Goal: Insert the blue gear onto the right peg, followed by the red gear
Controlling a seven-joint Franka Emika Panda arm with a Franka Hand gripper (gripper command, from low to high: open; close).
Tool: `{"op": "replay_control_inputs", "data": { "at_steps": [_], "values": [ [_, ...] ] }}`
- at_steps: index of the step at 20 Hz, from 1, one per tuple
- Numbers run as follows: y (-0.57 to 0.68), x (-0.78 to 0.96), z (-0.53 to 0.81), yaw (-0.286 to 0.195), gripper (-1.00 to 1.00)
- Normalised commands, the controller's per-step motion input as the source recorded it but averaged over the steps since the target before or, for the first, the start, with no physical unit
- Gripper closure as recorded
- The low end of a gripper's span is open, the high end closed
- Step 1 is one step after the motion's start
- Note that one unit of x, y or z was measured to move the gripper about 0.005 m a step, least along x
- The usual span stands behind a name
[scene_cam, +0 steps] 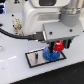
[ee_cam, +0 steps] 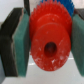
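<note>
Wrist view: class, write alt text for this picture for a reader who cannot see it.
A red gear fills the picture, clamped between the green-padded fingers of the tool, its centre hole facing the camera. Behind it, the toothed edge of a blue gear shows above a white surface.

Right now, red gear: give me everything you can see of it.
The red gear is a small bright-red toothed disc, plastic by its look, with a raised hub and a dark centre bore. The gripper holds it clamped between teal-green finger pads, one on either side. In the exterior view it hangs just above the blue gear, which sits on the grey plate. Whether the two gears touch is not clear.
</note>
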Motion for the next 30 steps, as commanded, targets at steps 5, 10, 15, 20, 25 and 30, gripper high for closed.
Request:
{"op": "replay_control_inputs", "data": {
  "at_steps": [5,10,15,20,25,30],
  "values": [
    [-0.22,0.1,-0.11,0.0,1.0],
    [-0.15,0.03,0.25,0.0,1.0],
    [-0.02,0.0,0.15,0.0,1.0],
    [-0.04,0.0,0.04,0.0,1.0],
    [-0.16,0.04,-0.09,0.0,1.0],
    [-0.2,0.03,-0.13,0.0,1.0]
  ]
}}
